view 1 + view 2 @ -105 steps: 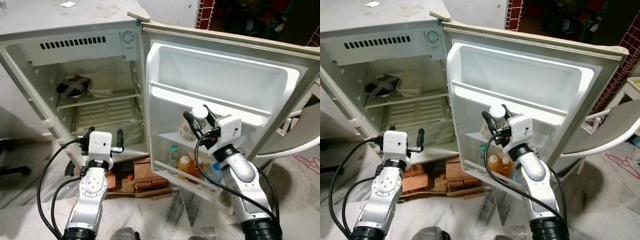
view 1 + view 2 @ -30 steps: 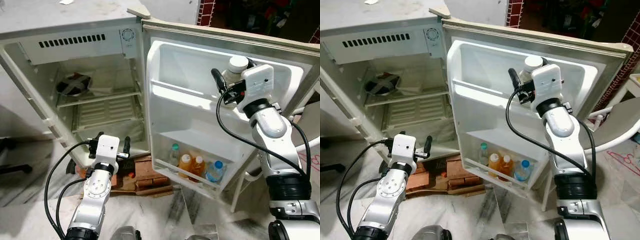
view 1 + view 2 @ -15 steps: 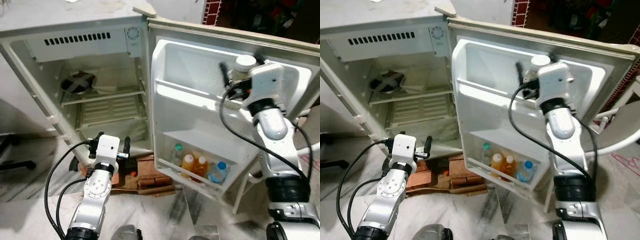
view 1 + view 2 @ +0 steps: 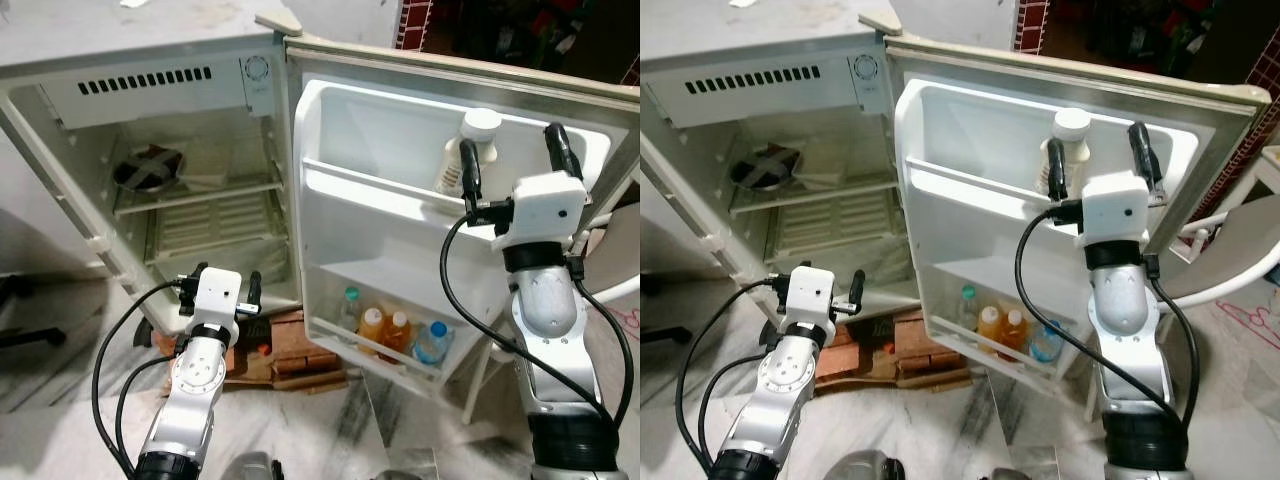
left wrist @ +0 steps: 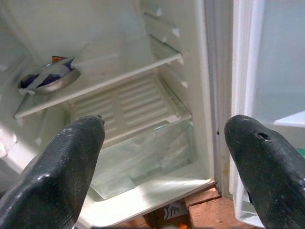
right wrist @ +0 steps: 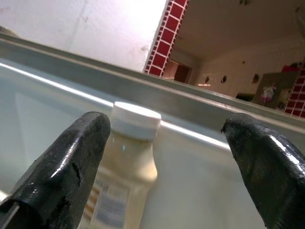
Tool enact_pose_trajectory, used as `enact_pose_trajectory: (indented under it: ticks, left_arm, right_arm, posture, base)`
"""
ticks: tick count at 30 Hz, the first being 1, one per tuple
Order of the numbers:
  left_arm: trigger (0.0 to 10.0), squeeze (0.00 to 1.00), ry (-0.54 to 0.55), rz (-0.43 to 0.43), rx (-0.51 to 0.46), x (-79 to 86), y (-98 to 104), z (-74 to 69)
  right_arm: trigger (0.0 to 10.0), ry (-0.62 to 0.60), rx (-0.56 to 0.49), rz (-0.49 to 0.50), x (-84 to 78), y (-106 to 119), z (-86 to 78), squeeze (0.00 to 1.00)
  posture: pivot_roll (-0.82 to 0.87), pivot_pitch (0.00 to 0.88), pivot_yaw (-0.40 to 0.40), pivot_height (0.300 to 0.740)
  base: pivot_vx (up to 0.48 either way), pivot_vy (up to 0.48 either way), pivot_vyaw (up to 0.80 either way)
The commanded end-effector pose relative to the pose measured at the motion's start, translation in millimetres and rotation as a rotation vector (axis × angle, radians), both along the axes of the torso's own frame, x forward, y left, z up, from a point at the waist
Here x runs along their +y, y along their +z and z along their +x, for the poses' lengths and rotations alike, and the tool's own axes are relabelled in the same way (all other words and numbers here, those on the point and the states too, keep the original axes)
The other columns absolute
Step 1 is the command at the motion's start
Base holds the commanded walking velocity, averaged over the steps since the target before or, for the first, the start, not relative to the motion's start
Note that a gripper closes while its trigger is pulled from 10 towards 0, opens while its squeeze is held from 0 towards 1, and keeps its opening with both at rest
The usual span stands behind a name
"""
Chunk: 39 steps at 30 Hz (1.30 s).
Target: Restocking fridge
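The small fridge [image 4: 150, 85] stands open, its door [image 4: 380, 120] swung to the right. A cream bottle with a white cap [image 4: 466, 155] stands upright on the door's upper shelf [image 4: 380, 195]. My right gripper [image 4: 512, 165] is held up just in front of and to the right of the bottle, open, with nothing between its fingers [image 6: 62, 176]. The bottle [image 6: 125, 176] appears beyond the fingers, apart from them. Low by the fridge's bottom edge, my left gripper [image 4: 222, 285] is open and empty, facing the clear drawer [image 5: 143, 152].
Several drink bottles [image 4: 395, 335] stand in the door's bottom shelf. A dark bowl [image 4: 148, 168] sits on the inner shelf. Bricks [image 4: 290, 355] prop the fridge on the marble floor. A chair [image 4: 1230, 260] stands behind the door at right.
My right gripper carried the bottle up from the lower door area to the upper shelf, let it go and drew back open. The left arm has hardly moved.
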<state>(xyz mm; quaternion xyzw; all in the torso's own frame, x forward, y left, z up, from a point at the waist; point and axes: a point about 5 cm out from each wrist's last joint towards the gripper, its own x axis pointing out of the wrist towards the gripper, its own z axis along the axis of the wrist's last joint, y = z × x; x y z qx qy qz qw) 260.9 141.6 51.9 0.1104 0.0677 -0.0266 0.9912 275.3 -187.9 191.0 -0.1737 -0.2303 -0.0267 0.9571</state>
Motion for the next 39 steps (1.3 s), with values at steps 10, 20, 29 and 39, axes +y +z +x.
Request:
enact_pose_trajectory:
  ticks: [10,20,29,39]
  left_arm:
    - [10.0,0.00,0.016,0.024,0.006,1.2,0,3.2]
    - [10.0,0.00,0.018,0.027,0.003,0.8,0,3.4]
    - [10.0,0.00,0.021,0.027,0.004,0.4,1,3.4]
    - [10.0,0.00,0.022,0.031,0.001,0.5,1,4.7]
  right_arm:
    - [10.0,0.045,0.022,0.006,12.1,-8,-5.2,0.00]
    - [10.0,0.033,0.103,0.088,8.8,-25,-1.3,0.00]
    - [10.0,-0.008,0.219,0.165,-0.5,-54,-5.5,0.00]
    - [10.0,-0.044,0.348,0.214,-8.9,-84,-9.7,0.00]
  posture:
    - [-0.01,0.000,0.041,0.740]
    - [0.00,0.000,0.041,0.740]
    - [-0.01,0.000,0.041,0.740]
    - [-0.01,0.000,0.039,0.740]
  base:
    - [-0.205,0.000,0.00]
    - [-0.304,0.000,0.00]
    - [-0.305,0.000,0.00]
    - [-0.283,0.000,0.00]
